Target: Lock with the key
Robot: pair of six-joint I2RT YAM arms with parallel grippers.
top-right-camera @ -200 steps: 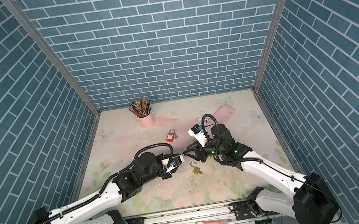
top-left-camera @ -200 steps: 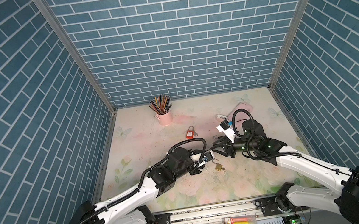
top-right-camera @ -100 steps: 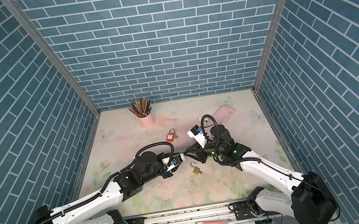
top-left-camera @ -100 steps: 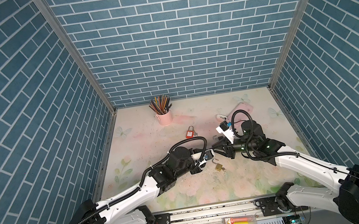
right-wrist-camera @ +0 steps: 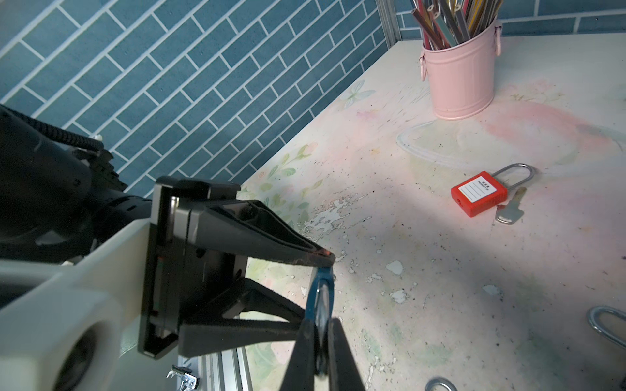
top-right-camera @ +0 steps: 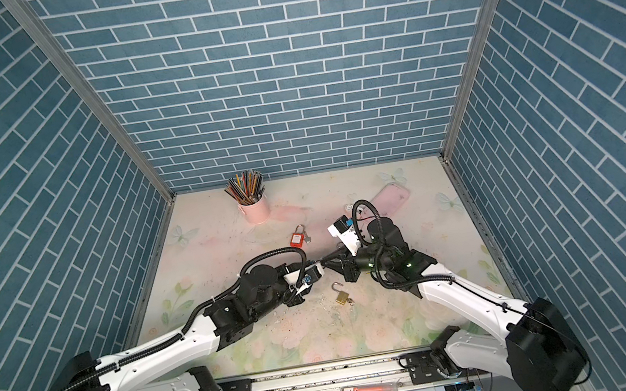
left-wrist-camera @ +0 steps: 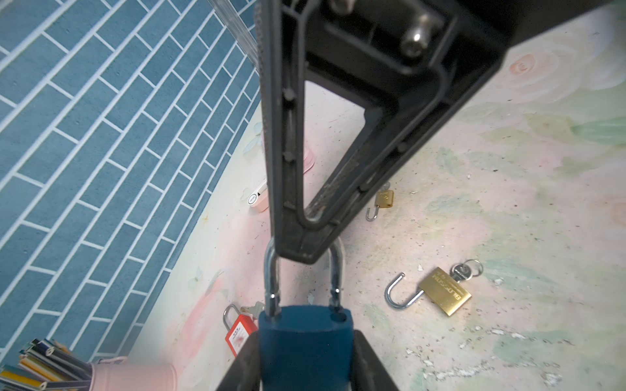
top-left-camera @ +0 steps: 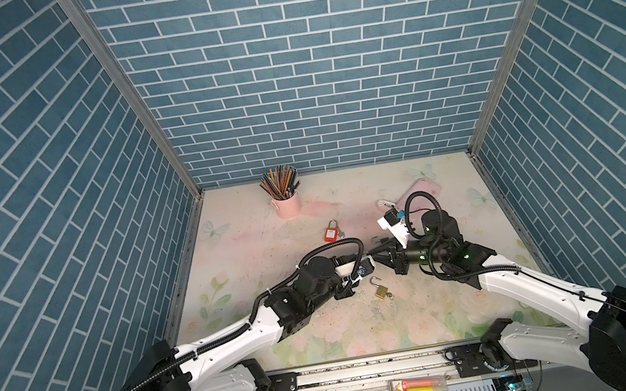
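1. So, the left gripper (left-wrist-camera: 305,333) is clamped round the blue padlock (left-wrist-camera: 305,355) body, holding it up off the table (left-wrist-camera: 508,203), mid-scene.
2. And the right gripper (left-wrist-camera: 302,248) is pinched tight on its shackle (left-wrist-camera: 272,270) top.
3. Two brass padlocks lie open on the table nearby.

The dark blue plastic padlock (left-wrist-camera: 305,342) has a silver shackle (left-wrist-camera: 272,270); beside it are a red plastic padlock (left-wrist-camera: 240,335) and two golden brass padlocks (left-wrist-camera: 444,291).
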